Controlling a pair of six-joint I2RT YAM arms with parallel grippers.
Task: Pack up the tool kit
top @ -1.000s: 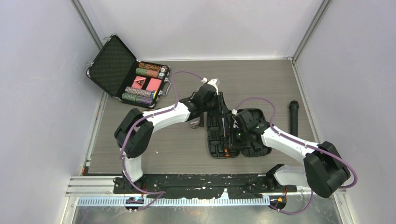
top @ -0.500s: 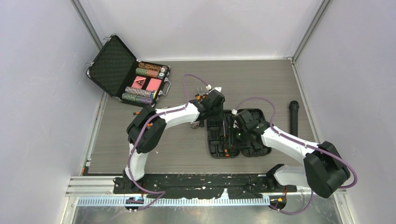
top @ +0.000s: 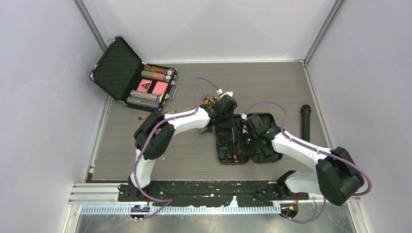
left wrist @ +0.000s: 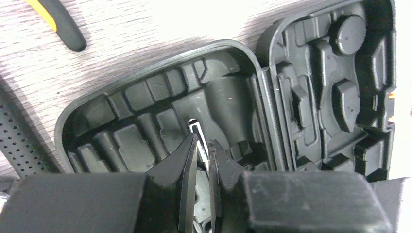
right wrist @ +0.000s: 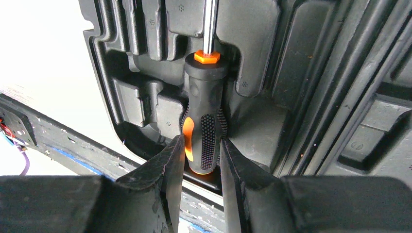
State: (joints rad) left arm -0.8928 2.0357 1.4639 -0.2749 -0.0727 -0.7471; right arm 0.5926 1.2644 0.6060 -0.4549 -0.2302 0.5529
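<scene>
The right gripper (right wrist: 201,145) has its jaws narrowed onto the butt of an orange-and-black screwdriver (right wrist: 204,102), which lies in a moulded slot with its shaft pointing away. The left gripper (left wrist: 202,148) is almost closed, about to pinch a thin silver metal shaft (left wrist: 195,127) above a recess at the case's far end. Both work over the tool kit case (top: 224,148), black and open flat mid-table. Loose orange-handled tools (top: 209,100) lie just beyond it. An open poker-chip briefcase (top: 127,73) sits far left, and a black cylinder (top: 305,121) lies to the right
</scene>
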